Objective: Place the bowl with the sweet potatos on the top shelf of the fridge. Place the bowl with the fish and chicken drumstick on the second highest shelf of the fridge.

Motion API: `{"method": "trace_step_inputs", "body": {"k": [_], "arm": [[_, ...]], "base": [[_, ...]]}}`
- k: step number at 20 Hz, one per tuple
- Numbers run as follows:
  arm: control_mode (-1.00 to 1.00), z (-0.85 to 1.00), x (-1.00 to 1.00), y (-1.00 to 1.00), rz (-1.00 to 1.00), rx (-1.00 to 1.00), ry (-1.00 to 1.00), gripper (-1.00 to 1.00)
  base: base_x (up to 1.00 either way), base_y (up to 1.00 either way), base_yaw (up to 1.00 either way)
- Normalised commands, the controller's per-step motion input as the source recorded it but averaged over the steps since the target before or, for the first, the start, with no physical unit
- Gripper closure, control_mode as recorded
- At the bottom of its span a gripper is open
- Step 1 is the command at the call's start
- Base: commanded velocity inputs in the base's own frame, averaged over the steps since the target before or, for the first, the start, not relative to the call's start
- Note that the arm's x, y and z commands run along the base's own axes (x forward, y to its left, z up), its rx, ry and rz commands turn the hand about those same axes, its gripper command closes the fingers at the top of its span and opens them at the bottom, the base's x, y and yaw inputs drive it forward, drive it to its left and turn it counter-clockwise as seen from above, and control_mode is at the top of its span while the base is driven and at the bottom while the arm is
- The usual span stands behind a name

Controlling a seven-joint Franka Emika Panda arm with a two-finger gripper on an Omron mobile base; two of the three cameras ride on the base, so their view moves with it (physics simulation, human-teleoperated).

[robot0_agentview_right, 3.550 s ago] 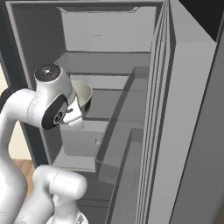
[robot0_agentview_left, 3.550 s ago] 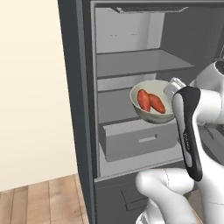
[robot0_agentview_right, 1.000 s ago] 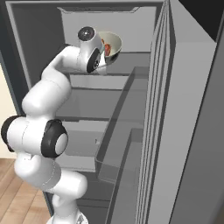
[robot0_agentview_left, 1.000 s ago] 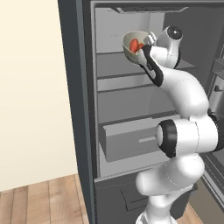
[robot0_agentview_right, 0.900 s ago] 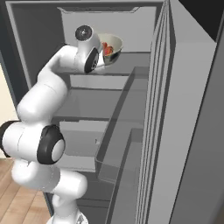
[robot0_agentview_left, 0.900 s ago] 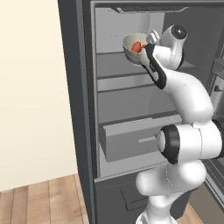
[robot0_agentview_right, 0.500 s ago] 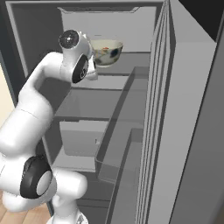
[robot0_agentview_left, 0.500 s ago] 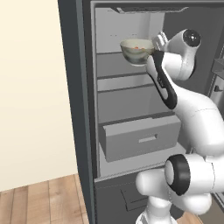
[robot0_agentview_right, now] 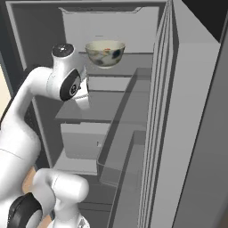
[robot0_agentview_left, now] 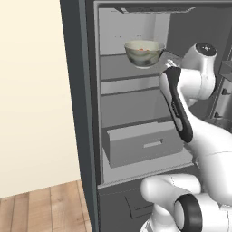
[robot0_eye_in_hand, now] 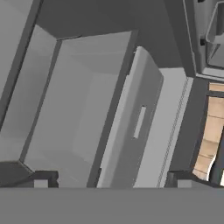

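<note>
We see the bowl with the sweet potatos (robot0_agentview_left: 144,53) sitting upright on the top shelf of the fridge (robot0_agentview_left: 118,67), with a trace of orange showing above its rim. Our gripper (robot0_eye_in_hand: 109,180) stands just beside the bowl, clear of it, jaws spread wide and holding nothing. Its camera looks down on the closed drawer (robot0_eye_in_hand: 133,131).

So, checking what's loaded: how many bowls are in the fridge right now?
1: the bowl with the sweet potatos sits on the top shelf of the fridge. The shelves below look bare, though the arm hides part of them.
</note>
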Motion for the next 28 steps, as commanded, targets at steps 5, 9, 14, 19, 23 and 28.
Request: {"method": "trace_step_inputs", "body": {"k": [5,9,14,19,23,28], "arm": [[1.0,-0.6,-0.6,0.06,0.08,-0.07,0.27,-1.0],[1.0,0.0,0.0,0.0,0.0,0.0,0.0,-1.0],[1.0,0.0,0.0,0.0,0.0,0.0,0.0,-1.0],[1.0,0.0,0.0,0.0,0.0,0.0,0.0,-1.0],[1.0,0.0,0.0,0.0,0.0,0.0,0.0,-1.0],[1.0,0.0,0.0,0.0,0.0,0.0,0.0,-1.0]], "base": [[-0.4,0.13,0.06],[-1.0,0.8,0.51],[-0.51,0.67,0.94],[-0.35,0.75,0.95],[-0.36,0.91,0.9],[-0.39,0.98,0.85]]}}
